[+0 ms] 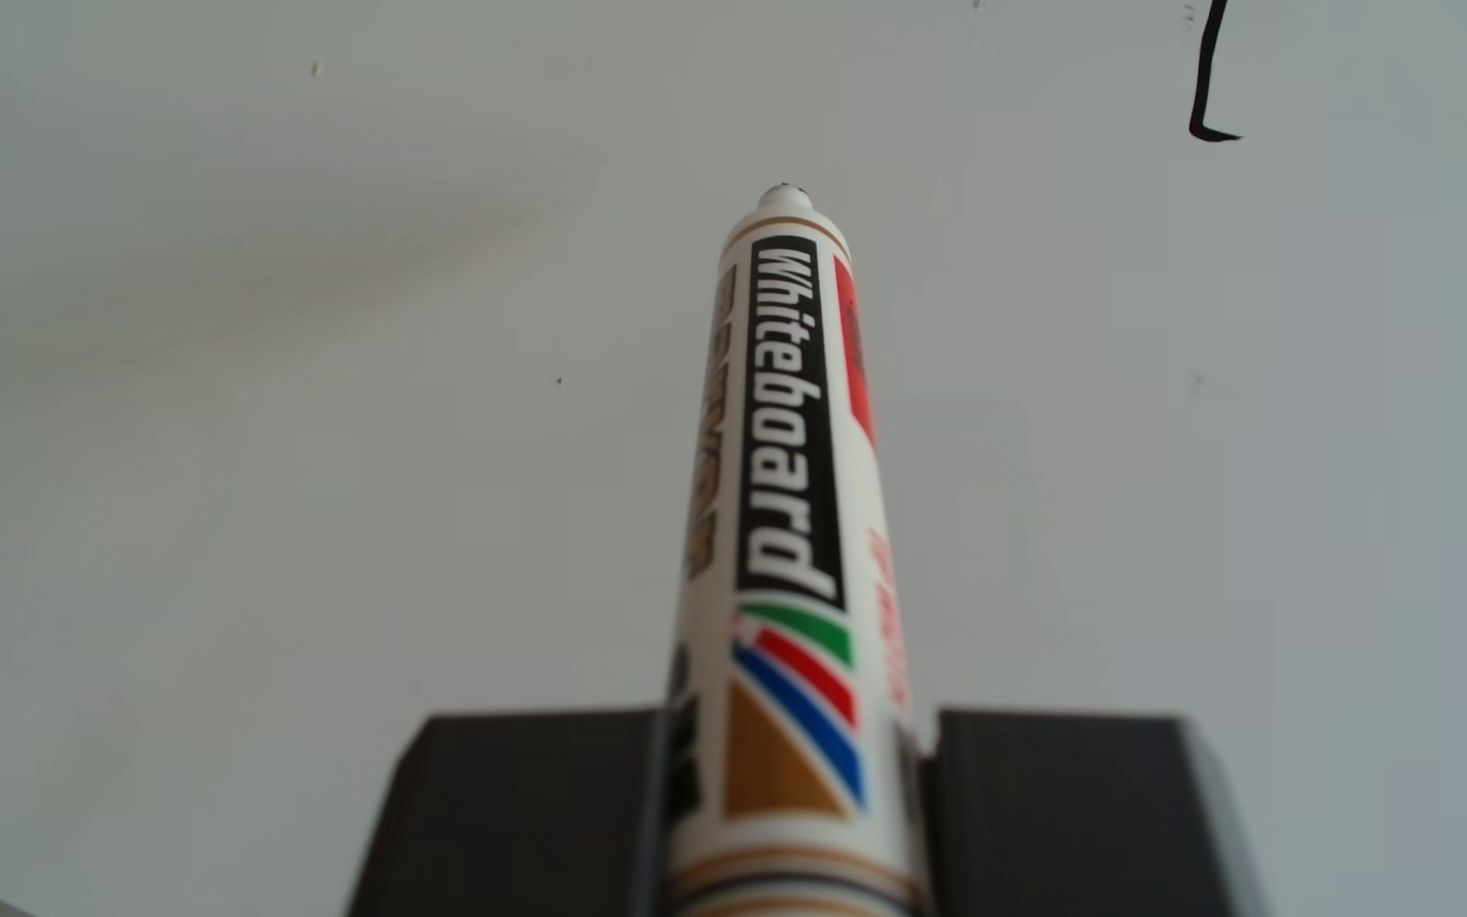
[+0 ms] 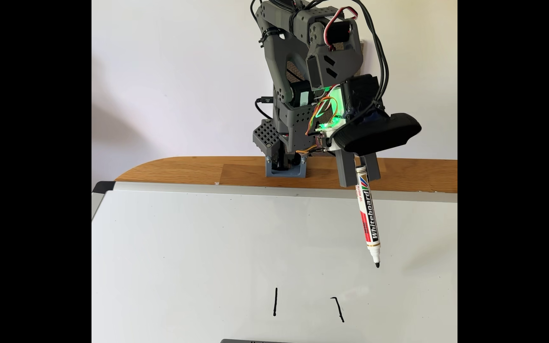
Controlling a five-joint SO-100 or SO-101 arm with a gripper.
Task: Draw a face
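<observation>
Face line-work so far is two short black marker strokes on the white framed whiteboard, both nearer the camera than the white "Whiteboard" marker; the fixed view shows its black tip down at the board. The dark grey two-finger gripper is clamped on the marker's upper barrel. In the other view, looking down the marker, one hooked stroke sits beyond and right of the tip, whose height cannot be judged.

Home or office desk: wooden tabletop, whiteboard, plain wall.
</observation>
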